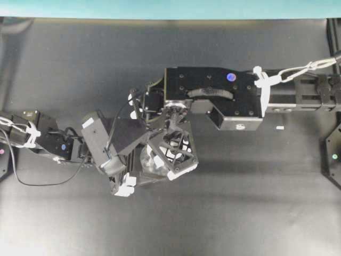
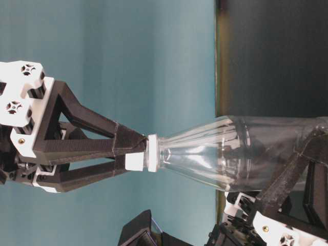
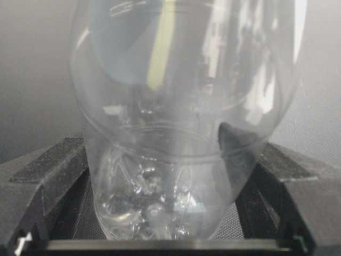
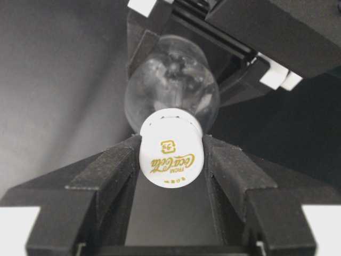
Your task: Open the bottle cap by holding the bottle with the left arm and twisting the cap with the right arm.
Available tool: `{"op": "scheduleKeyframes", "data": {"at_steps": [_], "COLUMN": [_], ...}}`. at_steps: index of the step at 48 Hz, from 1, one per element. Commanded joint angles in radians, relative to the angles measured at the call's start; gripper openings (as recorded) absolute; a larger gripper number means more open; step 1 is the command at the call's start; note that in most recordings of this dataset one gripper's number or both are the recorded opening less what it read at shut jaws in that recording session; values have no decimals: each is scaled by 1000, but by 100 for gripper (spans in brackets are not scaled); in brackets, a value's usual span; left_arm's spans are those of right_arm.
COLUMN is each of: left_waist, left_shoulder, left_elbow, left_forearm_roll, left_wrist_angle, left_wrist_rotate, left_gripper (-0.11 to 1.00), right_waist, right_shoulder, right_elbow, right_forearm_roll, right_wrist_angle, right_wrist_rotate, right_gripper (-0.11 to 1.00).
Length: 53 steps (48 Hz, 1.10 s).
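Observation:
The clear plastic bottle (image 2: pixel 225 154) stands upright on the dark table, with its round body (image 3: pixel 181 133) filling the left wrist view. My left gripper (image 3: pixel 170 176) is shut on the lower body, one black finger pressed to each side, and it also shows in the overhead view (image 1: pixel 136 176). The white bottle cap (image 4: pixel 171 154), printed in gold, sits on the neck (image 2: pixel 152 152). From above, my right gripper (image 4: pixel 171 160) is shut on the cap, its black fingers (image 4: pixel 109 170) touching both sides. In the overhead view the right gripper (image 1: pixel 173 153) hides most of the bottle (image 1: pixel 151 162).
A tiny white scrap (image 1: pixel 279 128) lies on the black table to the right, under the right arm (image 1: pixel 298 90). A teal wall (image 1: pixel 170 8) runs along the table's far edge. The left arm's loose cable (image 1: pixel 32 184) trails at the left edge.

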State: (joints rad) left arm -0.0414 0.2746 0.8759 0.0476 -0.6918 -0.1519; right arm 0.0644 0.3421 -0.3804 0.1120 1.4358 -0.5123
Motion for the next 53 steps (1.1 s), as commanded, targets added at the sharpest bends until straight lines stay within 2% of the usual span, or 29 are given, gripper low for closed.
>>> {"op": "scheduleKeyframes", "data": {"at_steps": [1,11,21,28,31,44,53], "left_waist": [6,6,8,8,8,6,6], "left_shoulder": [40,40,40,40,40,40,40], "left_elbow": [18,17,15,15,17,18,20], "left_forearm_roll": [-2,-2,-2,-3,-2,-2,-2], "left_wrist_angle": [18,31,35,35,35,38,38], "left_wrist_rotate": [-2,-3,-3,-3,-3,-6,-6], "left_gripper": [82,82,82,82,82,82,82], "right_waist": [94,92,89,87,81,46,28], "right_shoulder": [-2,-23,-54,-64,-71,-152,-232], "right_elbow": [11,48,71,72,72,86,153], "right_forearm_roll": [-6,-11,-14,-15,-17,-18,-18], "right_wrist_angle": [-5,-6,-60,-75,-80,-91,-114], "right_wrist_rotate": [-5,20,54,87,104,186,227], "right_gripper": [35,36,38,75,84,83,83]}}
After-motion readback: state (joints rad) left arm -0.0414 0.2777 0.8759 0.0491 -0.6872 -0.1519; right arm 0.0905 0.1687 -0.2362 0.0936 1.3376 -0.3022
